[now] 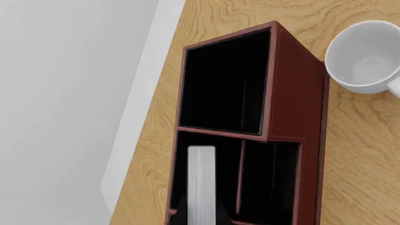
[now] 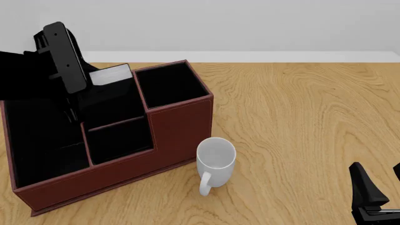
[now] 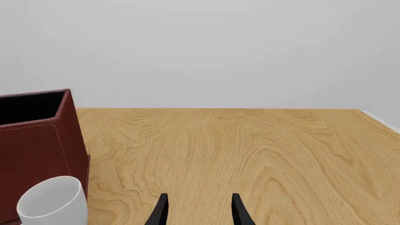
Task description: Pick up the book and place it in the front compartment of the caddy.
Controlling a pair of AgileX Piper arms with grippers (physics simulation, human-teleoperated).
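My left gripper (image 2: 82, 101) is shut on the book (image 2: 110, 75) and holds it upright, white page edges up. The gripper is above the caddy (image 2: 181, 122), a reddish-brown box with black lining. In the left wrist view the book (image 1: 201, 180) sits between my fingers (image 1: 179, 216) over the front compartment (image 1: 209, 164), next to the low divider. I cannot tell how deep it reaches. The compartment also shows in the front view (image 2: 119, 110). My right gripper (image 2: 377, 199) is open and empty at the table's near right; it also shows in the right wrist view (image 3: 200, 213).
A white mug (image 2: 216, 158) stands upright just in front of the caddy's right end. It also shows in the left wrist view (image 1: 366, 56) and the right wrist view (image 3: 53, 206). The table's far edge meets a grey wall.
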